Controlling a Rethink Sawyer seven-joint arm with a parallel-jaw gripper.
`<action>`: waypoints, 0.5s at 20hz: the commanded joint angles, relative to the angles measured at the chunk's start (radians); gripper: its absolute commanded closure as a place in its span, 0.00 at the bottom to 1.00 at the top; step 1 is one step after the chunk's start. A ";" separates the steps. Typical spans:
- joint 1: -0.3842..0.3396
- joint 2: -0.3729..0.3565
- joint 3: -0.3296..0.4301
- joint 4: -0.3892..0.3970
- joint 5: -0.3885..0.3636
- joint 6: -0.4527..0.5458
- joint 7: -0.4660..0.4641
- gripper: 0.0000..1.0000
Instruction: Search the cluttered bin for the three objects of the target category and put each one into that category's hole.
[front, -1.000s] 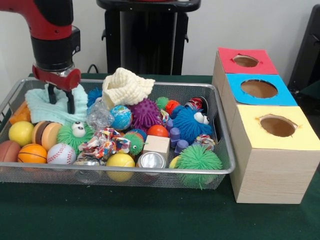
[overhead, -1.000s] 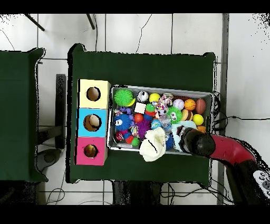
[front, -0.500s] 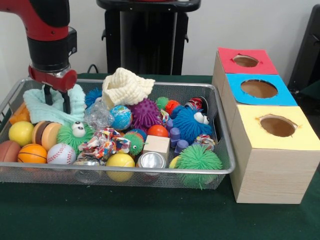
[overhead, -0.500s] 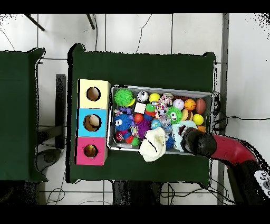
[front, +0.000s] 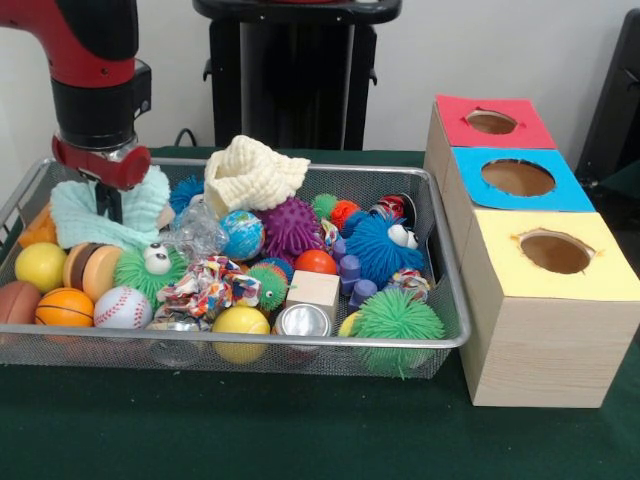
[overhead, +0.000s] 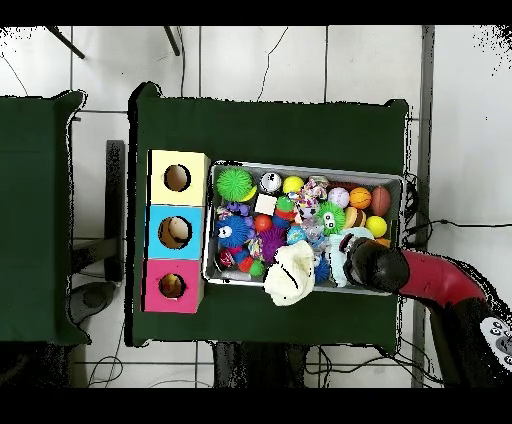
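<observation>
Here the gripper (front: 107, 203) is seen clamped on the mint-green cloth (front: 88, 214) at the far left corner of the mesh bin (front: 300, 350). The cream knitted cloth (front: 250, 175) is draped over the bin's far rim

Mesh bin of toys beside three holed boxes

The wire mesh bin (front: 446, 300) is packed with balls, spiky toys and cloths. A pale green cloth (front: 75, 215) lies bunched in one far corner, a cream knitted cloth (front: 250, 172) draped over the far rim. Just beside the bin stand the red box (front: 520, 127), blue box (front: 570, 195) and yellow box (front: 600, 275), each with a round hole on top.
</observation>
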 joint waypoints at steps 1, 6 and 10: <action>0.015 0.012 -0.010 -0.047 -0.020 0.055 -0.018 1.00; 0.004 -0.030 -0.006 -0.009 -0.003 0.077 -0.037 1.00; -0.024 -0.144 0.004 0.081 0.015 0.109 -0.074 1.00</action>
